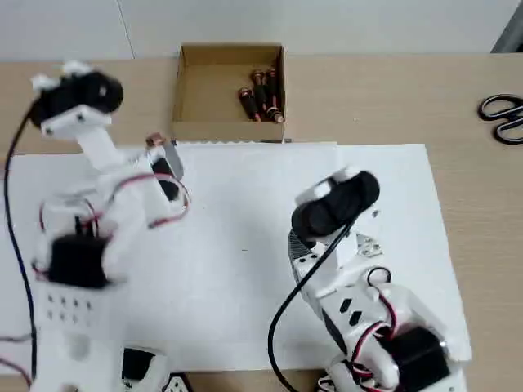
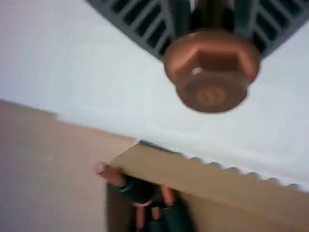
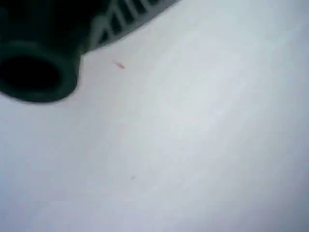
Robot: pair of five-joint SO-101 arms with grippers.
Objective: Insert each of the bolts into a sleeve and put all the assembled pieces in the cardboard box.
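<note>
Task partly done. Several assembled pieces (image 1: 263,94) already lie in the cardboard box (image 1: 189,90), bunched at its right side, top centre of the high view. At least one pair is left: one bolt (image 2: 211,72) and one sleeve (image 3: 35,72), not yet joined.

Left gripper (image 1: 163,159) is clenched on the copper bolt, its hex head poking out of the jaws. In the high view it sits left of centre, above the white paper sheet (image 1: 245,269), just beside the box's lower left corner. The left arm stretches up the frame from its base at lower left.

Right gripper (image 1: 296,249) is lower right of centre, low over the paper, arm folded back over its base. It looks to be grasping the dark sleeve with the open bore facing the wrist camera, though the grip itself is poorly seen. Bolt and sleeve are well apart.

Scissors (image 1: 502,118) lie on the desk (image 1: 392,98) at the right edge.

Left to do: push the bolt into the sleeve, then drop the piece in the box.
</note>
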